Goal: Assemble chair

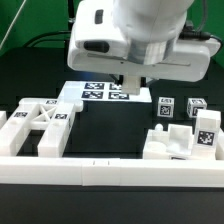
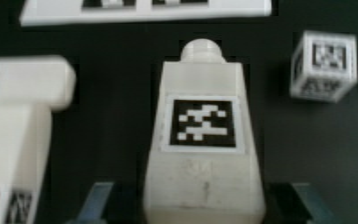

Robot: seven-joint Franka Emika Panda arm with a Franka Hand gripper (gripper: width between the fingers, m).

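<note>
Robotics lab bench, black tabletop (image 1: 100, 135), tagged chair parts (image 1: 40, 125), marker board (image 1: 88, 92), white border rail (image 1: 110, 172)

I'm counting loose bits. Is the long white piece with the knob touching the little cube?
Apart. The wrist view shows a strip of black table between the long white piece and the little cube.

A matte black table (image 1: 100, 135) fills the scene, near to far. Along its near edge a long, low white border rail (image 1: 110, 168) runs from left to right, with more black surface in front of it. Far in the middle the flat white marker board (image 1: 84, 92) lies on the table, its square tags facing up. Beyond the far edge a bright green backdrop (image 1: 7, 18) shows at the far left and far right. The light is soft and even.
</note>
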